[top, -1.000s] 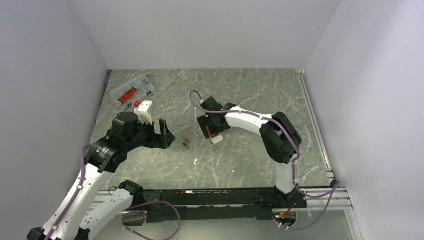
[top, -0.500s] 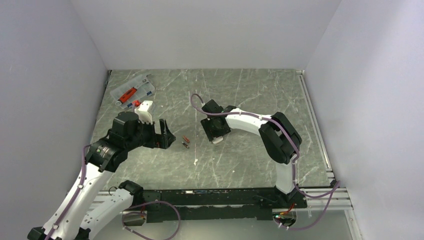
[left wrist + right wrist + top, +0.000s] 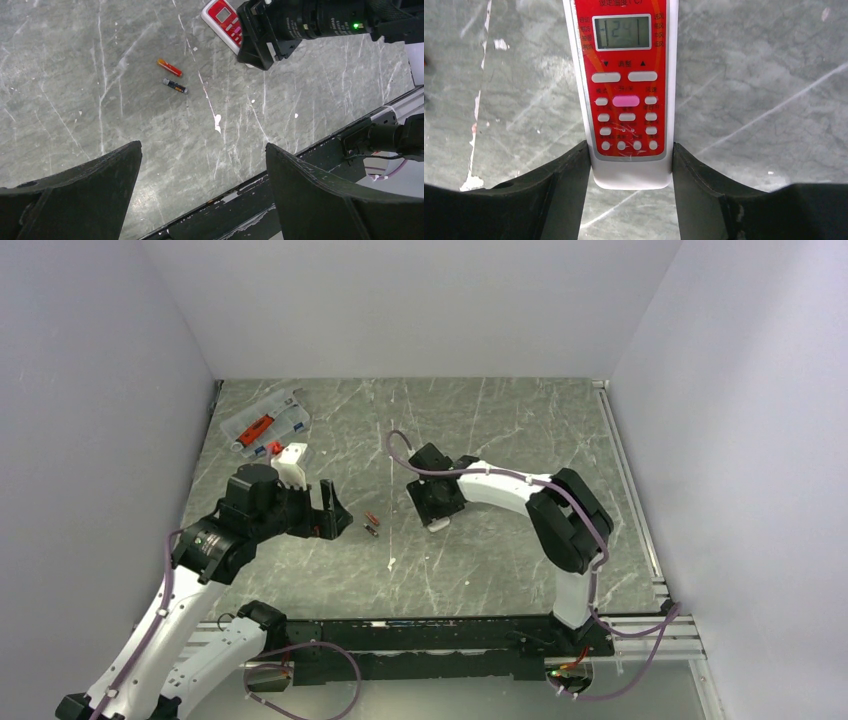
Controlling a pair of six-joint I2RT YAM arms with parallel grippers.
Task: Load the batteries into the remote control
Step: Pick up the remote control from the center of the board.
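Right pincer [image 3: 630,150]: seemingly pinching slim white red-faced remote control [image 3: 626,75], just dragged nearer.
Left pincer [image 3: 202,150]: spread; orange-red and black batteries [image 3: 175,85] ahead, unloaded.

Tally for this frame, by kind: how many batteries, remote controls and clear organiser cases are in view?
batteries: 2
remote control: 1
clear organiser case: 1
Total: 4
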